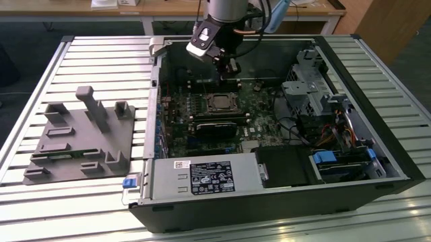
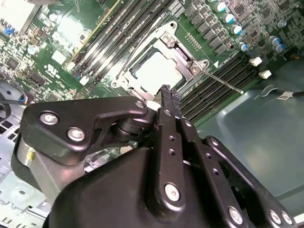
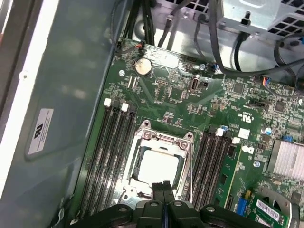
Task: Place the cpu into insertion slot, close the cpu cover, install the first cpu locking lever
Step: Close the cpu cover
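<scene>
Jaws pressed together with nothing between them hang over an opened computer, their black fingertips just at the edge of the insertion slot; whether they touch it cannot be told.

The slatted metal tabletop carries the black computer case, which lies on its side with the slot near the middle of its open interior. A grey moulded fixture stands on the tabletop well apart from the slot, outside the case, toward the exterior view's left. Inside the case, a labelled power supply sits nearer the camera than the slot.

The green motherboard surrounds the slot on every side. Rows of black memory slots run just beside it, on two opposite sides.

The cpu cover, a silver frame, lies shut over the slot. The cpu rests in the slot, its pale metal face showing through the cover's square opening in both wrist views.

In the second wrist view a thin metal lever juts from one corner of the slot and slants out across the memory slots beside it.

A round coin battery sits on the board, apart from the slot.
</scene>
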You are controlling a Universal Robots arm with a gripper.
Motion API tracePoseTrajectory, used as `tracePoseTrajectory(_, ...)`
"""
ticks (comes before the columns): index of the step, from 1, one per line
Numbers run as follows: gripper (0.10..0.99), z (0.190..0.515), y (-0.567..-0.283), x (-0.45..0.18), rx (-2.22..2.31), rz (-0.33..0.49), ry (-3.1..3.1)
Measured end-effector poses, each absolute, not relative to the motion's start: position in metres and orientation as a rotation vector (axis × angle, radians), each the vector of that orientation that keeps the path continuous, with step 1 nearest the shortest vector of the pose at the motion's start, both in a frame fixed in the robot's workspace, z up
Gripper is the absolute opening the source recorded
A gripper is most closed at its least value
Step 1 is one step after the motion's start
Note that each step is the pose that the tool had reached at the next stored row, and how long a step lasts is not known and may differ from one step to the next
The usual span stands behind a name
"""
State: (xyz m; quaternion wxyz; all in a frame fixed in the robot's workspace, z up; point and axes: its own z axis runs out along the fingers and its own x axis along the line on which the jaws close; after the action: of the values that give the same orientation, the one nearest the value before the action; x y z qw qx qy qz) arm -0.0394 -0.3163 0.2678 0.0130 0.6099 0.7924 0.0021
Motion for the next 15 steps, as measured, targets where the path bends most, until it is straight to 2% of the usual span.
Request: tracePoseTrajectory(15,0.106,0.2678,-0.3163,-0.0394,1.731,0.009,2.591)
